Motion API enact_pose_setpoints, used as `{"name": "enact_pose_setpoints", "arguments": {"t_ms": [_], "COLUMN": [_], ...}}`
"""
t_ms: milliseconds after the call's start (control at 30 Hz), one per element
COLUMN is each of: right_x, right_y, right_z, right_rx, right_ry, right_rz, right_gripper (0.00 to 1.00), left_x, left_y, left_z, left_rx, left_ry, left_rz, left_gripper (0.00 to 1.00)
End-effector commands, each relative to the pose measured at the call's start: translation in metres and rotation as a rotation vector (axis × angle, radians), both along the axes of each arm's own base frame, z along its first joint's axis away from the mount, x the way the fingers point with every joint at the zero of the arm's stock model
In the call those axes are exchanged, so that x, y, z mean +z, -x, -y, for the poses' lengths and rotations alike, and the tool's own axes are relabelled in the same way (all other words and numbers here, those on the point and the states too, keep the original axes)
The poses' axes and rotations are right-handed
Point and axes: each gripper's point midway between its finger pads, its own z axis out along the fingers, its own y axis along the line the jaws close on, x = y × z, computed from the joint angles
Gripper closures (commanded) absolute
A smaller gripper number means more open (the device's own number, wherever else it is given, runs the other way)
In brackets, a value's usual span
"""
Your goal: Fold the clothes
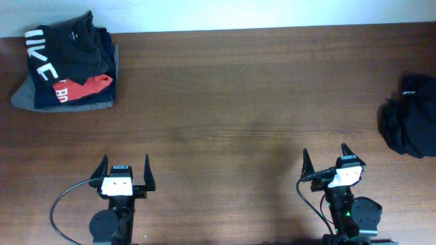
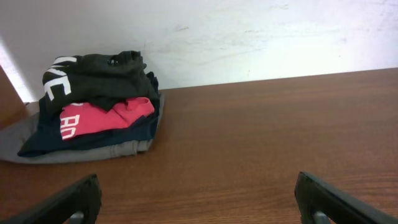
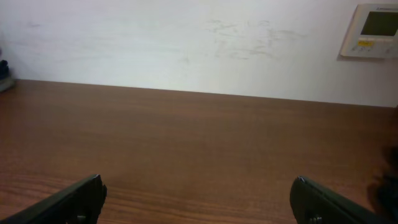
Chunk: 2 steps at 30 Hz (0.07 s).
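Both spread wide: L claw [image 1: 125, 163], R claw [image 1: 325, 151]; clothes [image 1: 68, 37] piled far-L

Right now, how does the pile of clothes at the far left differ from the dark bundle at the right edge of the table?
The left pile is several garments layered flat, with a red shirt showing; the right bundle is a crumpled black lump. The left pile carries large white lettering; the right bundle shows only a small white tag. Both are mostly dark fabric.
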Motion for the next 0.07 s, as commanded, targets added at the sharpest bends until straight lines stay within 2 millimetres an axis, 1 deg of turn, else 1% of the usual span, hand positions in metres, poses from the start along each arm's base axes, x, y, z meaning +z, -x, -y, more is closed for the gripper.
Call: {"name": "enact_pose_setpoints", "arguments": {"t_ms": [0, 33], "right_x": [-0.0020, -0.0021], "right_y": [0.0002, 0.0002], "right_z": [0.0017, 0.0017], "right_rx": [-0.014, -0.014], "right_ry": [-0.010, -0.011], "right_rz": [-0.004, -0.004], "right_gripper": [0.01, 0.01], "left_x": [-0.0005, -0.0005], "left_y": [0.0004, 0.0004], "left_z": [0.0009, 0.0009], "left_rx": [-0.008, -0.008], "left_ry": [-0.016, -0.016], "left_rz": [0.001, 0.001], "left_gripper": [0.01, 0.01]}}
